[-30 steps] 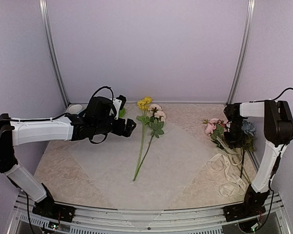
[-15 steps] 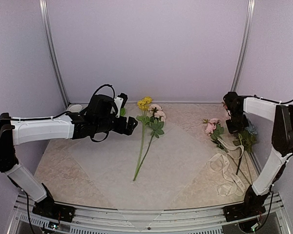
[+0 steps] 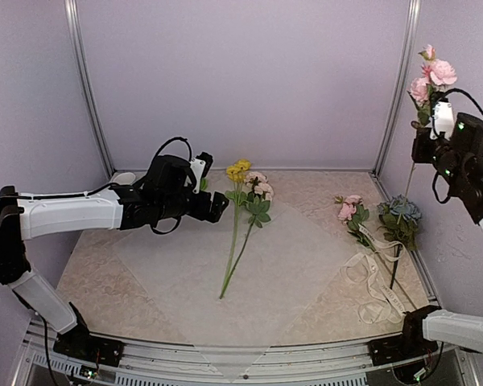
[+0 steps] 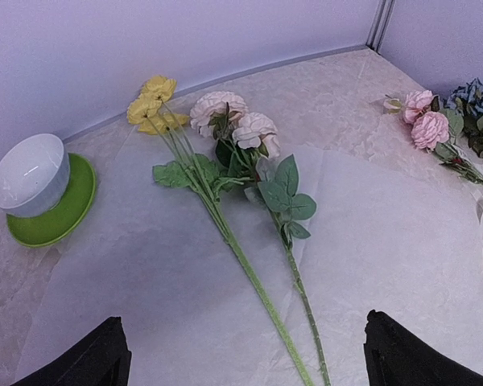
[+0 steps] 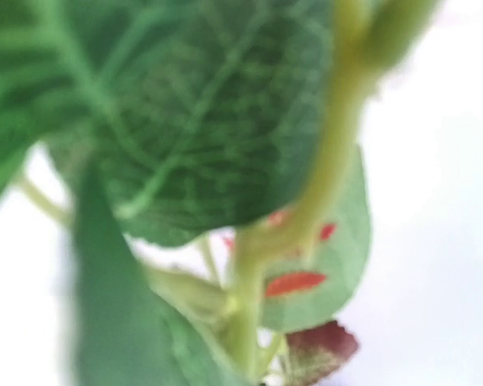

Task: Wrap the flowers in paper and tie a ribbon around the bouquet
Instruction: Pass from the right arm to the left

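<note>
Currently, gathering step: right hand [image 3: 433, 127] is clamping 1 pink rose stem [image 3: 441, 74] aloft; left hand [image 3: 217, 207] is hovering wide open beside 2 stems [image 3: 235, 229] lying on the paper [image 3: 306, 257]. Next: laying the rose alongside them.

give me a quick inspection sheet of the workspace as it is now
surface: beige marbled tabletop; large translucent white paper sheet lies flat on it, near corner over the edge
job's things: yellow-bloom stem and pale pink rose stem lie on the paper; second pink rose stem, blue-teal flower cluster and cream printed ribbon lie at the right, off it
clutter: white bowl on green saucer, far left corner
grippers: left gripper open, low beside the stems; right gripper shut on a third pink rose stem, held high
cables: black cables looped over both arms
surroundings: lilac walls, metal corner posts
</note>
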